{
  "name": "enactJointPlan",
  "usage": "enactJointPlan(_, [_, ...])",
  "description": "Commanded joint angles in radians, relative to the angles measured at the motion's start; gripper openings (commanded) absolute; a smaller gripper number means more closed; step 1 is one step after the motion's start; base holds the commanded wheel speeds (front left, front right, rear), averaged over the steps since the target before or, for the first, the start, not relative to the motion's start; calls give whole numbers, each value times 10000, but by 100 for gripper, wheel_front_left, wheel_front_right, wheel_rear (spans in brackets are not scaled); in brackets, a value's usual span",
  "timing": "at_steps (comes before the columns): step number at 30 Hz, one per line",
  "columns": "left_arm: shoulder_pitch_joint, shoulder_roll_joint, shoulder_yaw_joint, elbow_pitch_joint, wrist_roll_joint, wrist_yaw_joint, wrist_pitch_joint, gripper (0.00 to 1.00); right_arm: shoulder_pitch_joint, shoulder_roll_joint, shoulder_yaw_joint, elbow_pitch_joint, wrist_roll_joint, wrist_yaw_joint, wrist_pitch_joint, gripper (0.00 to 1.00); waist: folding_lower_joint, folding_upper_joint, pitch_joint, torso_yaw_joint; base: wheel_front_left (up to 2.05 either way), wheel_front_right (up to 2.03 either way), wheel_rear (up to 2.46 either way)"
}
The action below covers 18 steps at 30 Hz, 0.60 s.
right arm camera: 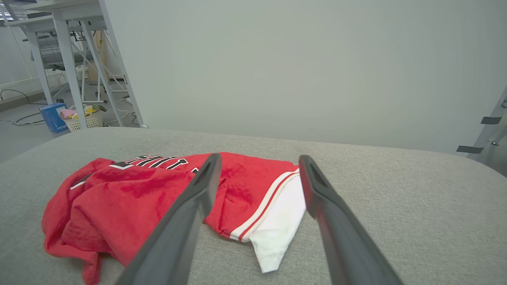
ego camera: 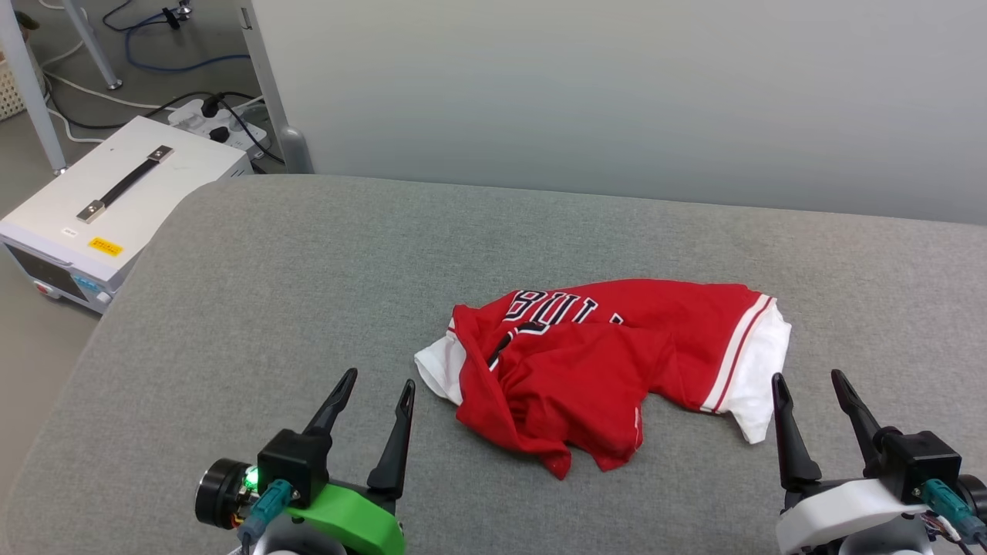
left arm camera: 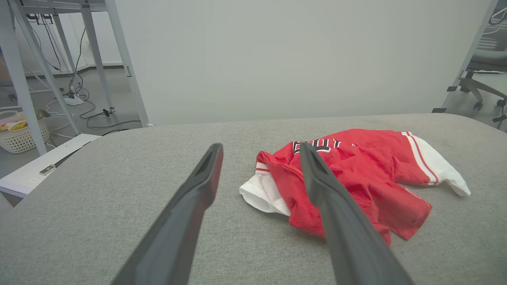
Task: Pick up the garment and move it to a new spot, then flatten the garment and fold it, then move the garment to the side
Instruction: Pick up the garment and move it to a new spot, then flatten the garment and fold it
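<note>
As they flank the garment, left tool, right tool, jaws apart

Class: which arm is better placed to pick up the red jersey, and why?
Right, marginally. The white sleeve of the crumpled red jersey lies close between the open fingers of the right gripper; the left gripper has the other sleeve farther ahead.

You have one garment, two grippers, the left gripper and the right gripper, one grey table, one white case, one power strip, one basket.
</note>
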Motion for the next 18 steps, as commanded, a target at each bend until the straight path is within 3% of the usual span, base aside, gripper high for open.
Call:
enactJointPlan(1, [156,-155,192,-94,216,-96,-56,100,94,-18,21,-34,-52,-7,-49,100,0,-1,6,16,0,0,0])
enactJointPlan(9, [232,-723,1147,-228,917,-762,-56,100,52,-18,-38,113,-116,-7,-49,100,0,-1,110,80,0,0,0])
enactJointPlan(13, [117,-995,1437,-190,1190,-1046,-56,100,-246,-18,567,406,-348,-7,271,100,0,-1,350,199,0,0,0])
enactJointPlan(17, [29,-1264,1677,-75,1402,-1264,-56,100,-855,-370,1924,398,-165,-7,2205,100,0,-1,706,387,0,0,0])
enactJointPlan(18, [-114,-1499,1786,47,1536,-1411,-56,100,-1458,-1166,3214,202,572,-7,4363,100,0,-1,1030,620,0,0,0])
